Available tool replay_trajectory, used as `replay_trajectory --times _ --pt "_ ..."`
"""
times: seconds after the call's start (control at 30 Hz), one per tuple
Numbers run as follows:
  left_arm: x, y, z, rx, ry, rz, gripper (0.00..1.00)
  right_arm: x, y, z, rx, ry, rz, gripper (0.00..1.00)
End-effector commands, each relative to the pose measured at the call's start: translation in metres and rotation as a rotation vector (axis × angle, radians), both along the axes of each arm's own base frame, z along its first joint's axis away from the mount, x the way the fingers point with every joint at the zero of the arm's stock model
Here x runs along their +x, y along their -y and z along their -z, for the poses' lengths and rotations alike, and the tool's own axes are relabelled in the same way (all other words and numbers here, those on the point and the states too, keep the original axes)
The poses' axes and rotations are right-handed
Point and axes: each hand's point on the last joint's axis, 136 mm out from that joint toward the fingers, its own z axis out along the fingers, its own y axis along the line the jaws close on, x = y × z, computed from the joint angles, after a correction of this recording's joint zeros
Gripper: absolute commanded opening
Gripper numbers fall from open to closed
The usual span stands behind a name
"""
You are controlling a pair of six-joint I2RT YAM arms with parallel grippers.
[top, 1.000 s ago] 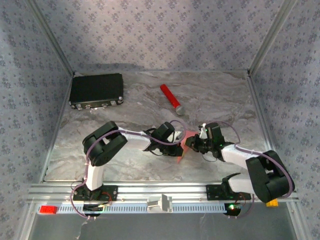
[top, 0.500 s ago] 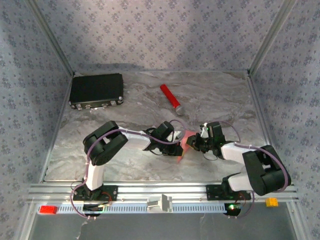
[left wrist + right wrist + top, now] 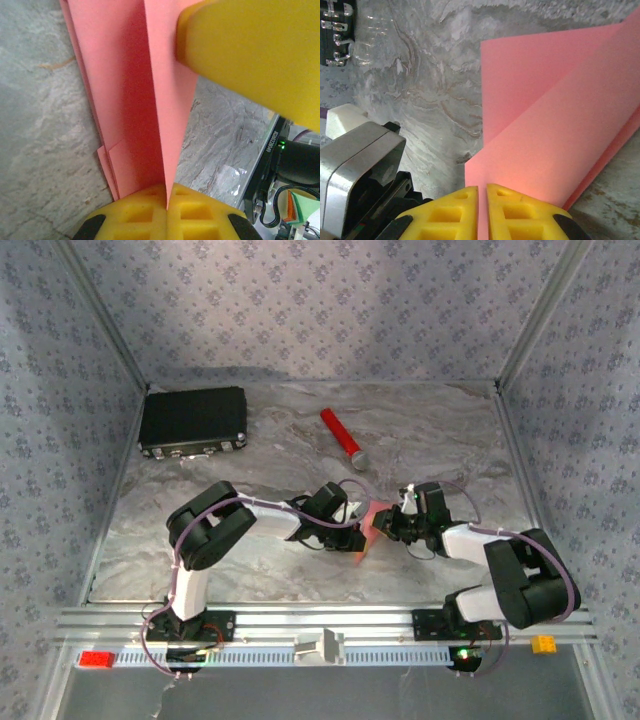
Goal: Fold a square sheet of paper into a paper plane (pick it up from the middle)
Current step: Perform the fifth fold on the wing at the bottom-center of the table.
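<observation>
Jaws pressed together on both sides, each pair pinching the pink paper sheet (image 3: 130, 100): upright centre flap caught between the yellow pads (image 3: 145, 212) of the left gripper (image 3: 167, 200), another flap's edge caught in the right gripper (image 3: 482, 200). Sheet creased into long narrow layers, lowest ones flat on the marble table (image 3: 440, 440), mid-table near the front edge between the two wrists. Further back and well apart: red cylinder with grey tip (image 3: 340, 436), black case (image 3: 193, 419) in the far-left corner.
</observation>
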Motion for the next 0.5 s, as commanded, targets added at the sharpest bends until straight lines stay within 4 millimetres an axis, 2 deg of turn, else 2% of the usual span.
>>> replay_trajectory --times 0.0,0.2,0.47 --pt "-0.004 -0.016 0.037 0.104 -0.036 -0.026 0.01 -0.001 -0.010 -0.010 0.016 0.037 -0.053 0.13" --pt "-0.004 -0.017 0.038 0.105 -0.038 -0.029 0.01 0.001 -0.007 0.002 -0.007 0.010 -0.040 0.13" --pt "-0.005 -0.017 0.038 0.101 -0.041 -0.026 0.01 0.008 -0.005 0.004 -0.010 0.015 -0.041 0.12"
